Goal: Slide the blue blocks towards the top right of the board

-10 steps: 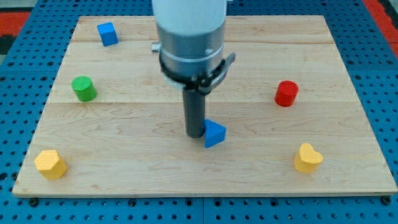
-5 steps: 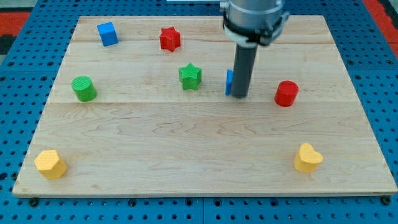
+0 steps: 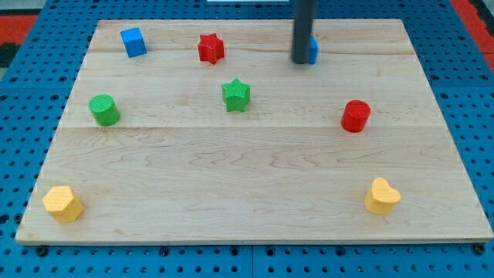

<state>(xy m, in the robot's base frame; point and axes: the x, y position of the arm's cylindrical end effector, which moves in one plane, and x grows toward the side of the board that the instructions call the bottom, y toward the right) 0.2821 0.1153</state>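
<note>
You've shoved the blue block (image 3: 312,51) from mid-worktop (image 3: 231,170) up near the top edge; my tip (image 3: 300,60) touches its left side. End effector's a bare rod, no jaws. Red cylinder (image 3: 356,116) sits below, red star (image 3: 210,48) left.

- The scene is bright and evenly lit, with no dim corners across the wooden board (image 3: 255,193).
- Shadows are soft and short: the yellow block (image 3: 381,196) at the view's bottom right and the red cylinder (image 3: 356,116) each cast only a faint dark fringe at their base.
- The dark rod (image 3: 304,27) looks slightly smeared along its edges, and the blue block (image 3: 312,51) beside it is mostly hidden and indistinct.
- The green star (image 3: 236,94) and green cylinder (image 3: 103,110) are reasonably sharp, though fine texture is lost to low resolution.
- No strong glare shows on the wood; the grain stays readable.
- The board's edges converge towards the view's top, a perspective effect.
</note>
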